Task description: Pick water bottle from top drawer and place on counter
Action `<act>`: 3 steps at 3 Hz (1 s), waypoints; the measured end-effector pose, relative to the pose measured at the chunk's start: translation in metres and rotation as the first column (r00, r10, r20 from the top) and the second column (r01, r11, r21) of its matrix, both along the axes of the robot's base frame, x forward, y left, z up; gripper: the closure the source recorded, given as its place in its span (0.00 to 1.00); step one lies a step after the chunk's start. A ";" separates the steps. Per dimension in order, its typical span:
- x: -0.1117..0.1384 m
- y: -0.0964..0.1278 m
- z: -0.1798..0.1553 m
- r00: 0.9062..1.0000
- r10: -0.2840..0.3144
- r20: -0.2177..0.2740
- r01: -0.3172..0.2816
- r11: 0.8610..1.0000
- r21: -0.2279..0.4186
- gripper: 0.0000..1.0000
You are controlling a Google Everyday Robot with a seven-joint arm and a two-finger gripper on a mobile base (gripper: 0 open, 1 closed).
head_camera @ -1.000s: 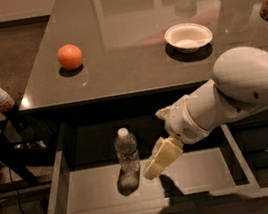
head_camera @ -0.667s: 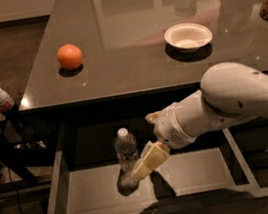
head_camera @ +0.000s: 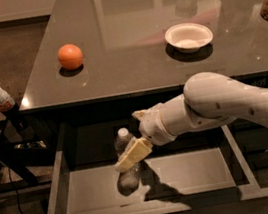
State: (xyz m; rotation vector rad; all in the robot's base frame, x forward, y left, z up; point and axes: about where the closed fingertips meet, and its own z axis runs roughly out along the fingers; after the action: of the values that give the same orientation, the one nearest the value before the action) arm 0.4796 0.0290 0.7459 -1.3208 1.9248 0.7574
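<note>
End effector (head_camera: 127,159) closer to water bottle (head_camera: 123,140)

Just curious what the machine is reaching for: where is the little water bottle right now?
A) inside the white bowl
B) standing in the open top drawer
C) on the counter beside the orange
B: the water bottle stands upright in the open top drawer, with the claw right at its middle.
</note>
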 end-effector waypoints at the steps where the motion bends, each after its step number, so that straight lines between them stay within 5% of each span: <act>1: 0.013 0.013 -0.009 1.000 -0.005 -0.011 0.006 0.999 0.046 0.00; 3: 0.014 0.015 -0.011 1.000 -0.007 -0.014 0.007 0.999 0.052 0.37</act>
State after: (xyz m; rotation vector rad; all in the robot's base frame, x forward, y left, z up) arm 0.4941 0.0435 0.7346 -1.2801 1.9071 0.8098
